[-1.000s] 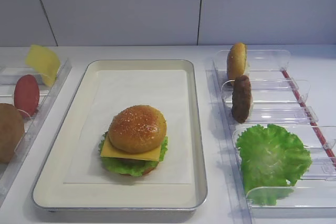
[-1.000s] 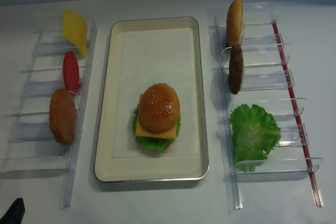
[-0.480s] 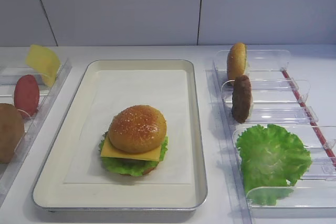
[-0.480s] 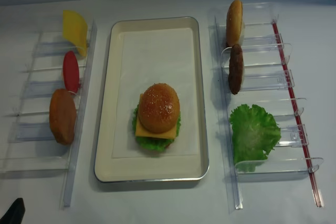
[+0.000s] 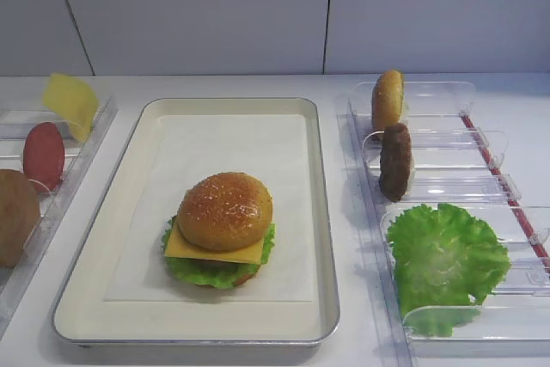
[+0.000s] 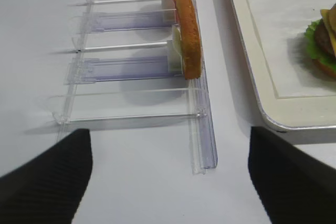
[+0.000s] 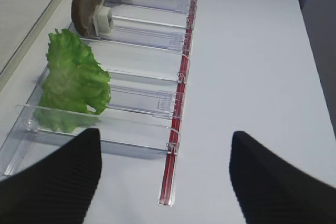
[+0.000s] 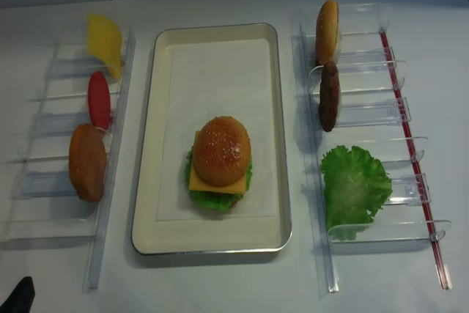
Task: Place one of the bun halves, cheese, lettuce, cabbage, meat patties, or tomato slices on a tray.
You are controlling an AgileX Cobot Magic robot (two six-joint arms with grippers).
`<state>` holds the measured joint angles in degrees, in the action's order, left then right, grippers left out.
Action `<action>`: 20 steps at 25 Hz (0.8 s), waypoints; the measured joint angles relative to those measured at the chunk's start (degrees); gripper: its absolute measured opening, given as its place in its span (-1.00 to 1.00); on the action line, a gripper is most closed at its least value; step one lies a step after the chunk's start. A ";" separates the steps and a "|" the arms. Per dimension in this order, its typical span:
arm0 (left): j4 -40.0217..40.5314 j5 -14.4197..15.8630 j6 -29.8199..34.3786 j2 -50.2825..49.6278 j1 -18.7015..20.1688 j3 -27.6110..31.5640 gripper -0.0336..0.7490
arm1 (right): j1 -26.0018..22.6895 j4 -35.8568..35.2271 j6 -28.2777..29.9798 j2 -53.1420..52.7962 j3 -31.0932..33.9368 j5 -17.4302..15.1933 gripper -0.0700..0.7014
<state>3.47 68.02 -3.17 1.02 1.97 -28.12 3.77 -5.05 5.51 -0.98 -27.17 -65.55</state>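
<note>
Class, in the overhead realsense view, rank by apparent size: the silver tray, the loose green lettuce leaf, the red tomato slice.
1. Silver metal tray
2. Ruffled green lettuce leaf
3. Red tomato slice, standing on edge, so it shows foreshortened.

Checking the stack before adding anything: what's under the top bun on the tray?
Under the top bun on the tray lie a cheese slice, then lettuce. The left wrist view shows a brown patty between them; the layers' middles are covered.
</note>
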 joint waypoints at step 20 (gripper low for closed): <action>0.00 0.00 0.00 0.00 0.00 0.00 0.57 | 0.00 0.00 -0.23 0.00 0.08 0.00 0.53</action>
<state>3.47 68.02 -3.17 1.02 1.97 -28.12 3.77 -5.05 5.28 -0.98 -27.09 -65.55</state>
